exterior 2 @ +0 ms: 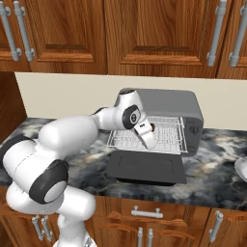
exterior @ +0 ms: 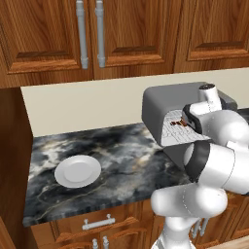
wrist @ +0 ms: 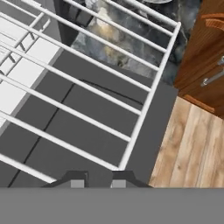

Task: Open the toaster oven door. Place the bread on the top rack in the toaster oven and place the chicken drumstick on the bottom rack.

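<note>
The toaster oven [exterior 2: 178, 103] [exterior: 163, 104] stands on the counter with the toaster oven door [exterior 2: 146, 168] [wrist: 87, 127] folded down flat. A silver wire rack [exterior 2: 126, 139] [wrist: 144, 105] juts out over the door; I cannot tell whether it is the top rack or the bottom rack. My gripper [exterior 2: 151, 144] [wrist: 97, 183] points down over the rack's front bar, its fingertips apart with nothing seen between them. A dark reddish-brown bit, seemingly the chicken drumstick [exterior: 184, 120] [exterior 2: 152, 127], shows on the wires right beside the hand. The bread is out of view.
A white plate [exterior: 78, 171] lies on the dark marble counter [exterior: 121, 160] left of the oven. Another pale dish [exterior 2: 242, 169] sits at the counter's right. Wooden cabinets hang above, drawers [exterior 2: 144, 212] sit below, and wood floor [wrist: 192, 144] shows past the door.
</note>
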Robot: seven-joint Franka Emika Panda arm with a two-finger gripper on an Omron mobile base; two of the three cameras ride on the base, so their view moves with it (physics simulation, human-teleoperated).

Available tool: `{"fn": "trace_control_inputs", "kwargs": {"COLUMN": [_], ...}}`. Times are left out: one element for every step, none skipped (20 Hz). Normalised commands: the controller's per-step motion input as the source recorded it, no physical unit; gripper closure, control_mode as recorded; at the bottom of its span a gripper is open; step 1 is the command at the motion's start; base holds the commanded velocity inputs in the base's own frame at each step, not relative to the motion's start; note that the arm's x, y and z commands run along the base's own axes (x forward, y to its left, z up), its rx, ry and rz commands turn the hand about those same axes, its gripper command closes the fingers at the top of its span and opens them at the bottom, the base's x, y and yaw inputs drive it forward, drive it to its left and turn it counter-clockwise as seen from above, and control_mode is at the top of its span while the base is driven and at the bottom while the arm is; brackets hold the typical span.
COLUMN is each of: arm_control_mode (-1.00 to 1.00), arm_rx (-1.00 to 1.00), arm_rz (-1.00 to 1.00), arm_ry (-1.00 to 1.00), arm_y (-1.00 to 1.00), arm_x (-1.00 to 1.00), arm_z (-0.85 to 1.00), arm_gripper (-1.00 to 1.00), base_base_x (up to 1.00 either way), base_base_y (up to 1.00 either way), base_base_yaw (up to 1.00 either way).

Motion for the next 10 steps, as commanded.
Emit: {"fn": "trace_control_inputs", "kwargs": {"arm_control_mode": [-1.0,-1.0,-1.0,-1.0,-1.0,-1.0,-1.0,-1.0,-1.0,-1.0], "arm_rx": [0.0,0.09,0.28,0.37,0.35,0.35,0.34,0.3,0.31,0.27], "arm_rz": [-0.02,0.0,0.0,0.0,0.0,0.0,0.0,0.0,0.0,0.0], "arm_ry": [0.22,0.12,0.08,0.07,0.05,0.07,0.05,0.07,0.1,0.09], "arm_y": [-0.06,0.0,-0.21,-0.05,0.0,-0.07,-0.05,-0.07,-0.06,-0.09], "arm_x": [-0.57,-0.5,-0.33,-0.45,-0.51,-0.55,-0.56,-0.57,-0.51,-0.46], "arm_z": [-0.93,-0.47,0.01,0.33,0.3,0.42,0.39,0.46,0.46,0.51], "arm_gripper": [1.0,1.0,1.0,1.0,1.0,1.0,1.0,1.0,1.0,1.0], "base_base_x": [0.0,0.0,0.0,0.0,0.0,0.0,0.0,0.0,0.0,0.0], "base_base_y": [0.0,0.0,0.0,0.0,0.0,0.0,0.0,0.0,0.0,0.0], "base_base_yaw": [0.0,0.0,0.0,0.0,0.0,0.0,0.0,0.0,0.0,0.0]}}
